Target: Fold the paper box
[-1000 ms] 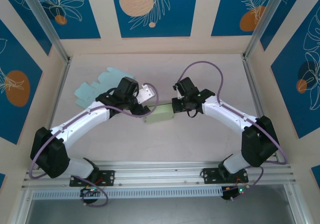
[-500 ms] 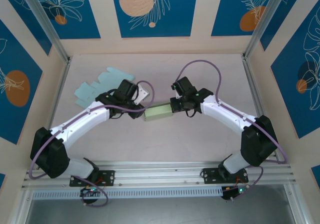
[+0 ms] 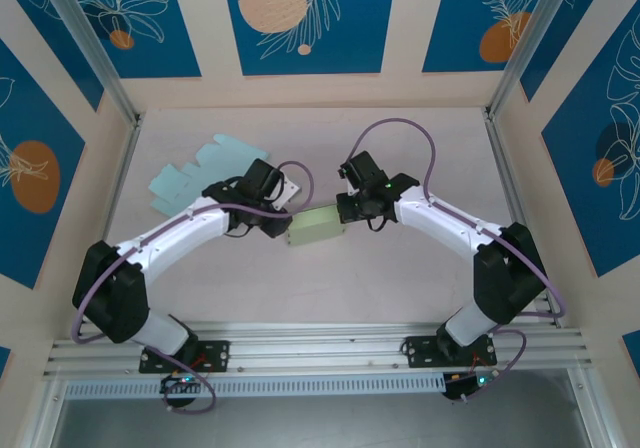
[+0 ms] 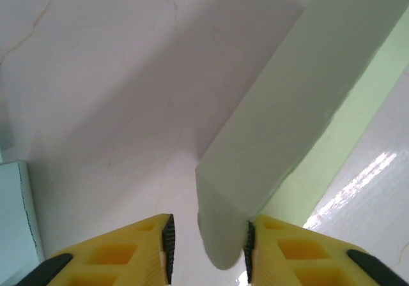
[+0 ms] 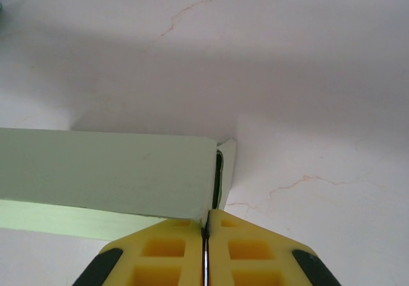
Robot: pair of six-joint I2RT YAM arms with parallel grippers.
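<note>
Left gripper (image 4: pixel 208 242) stands part-open astride the rounded end flap of the pale green folded paper box (image 3: pixel 316 227), which sits mid-way across the whitish table (image 3: pixel 420 138) between both arms, while the right gripper (image 5: pixel 206 232) is clenched on its opposite end.

no readable text, labels, numbers
</note>
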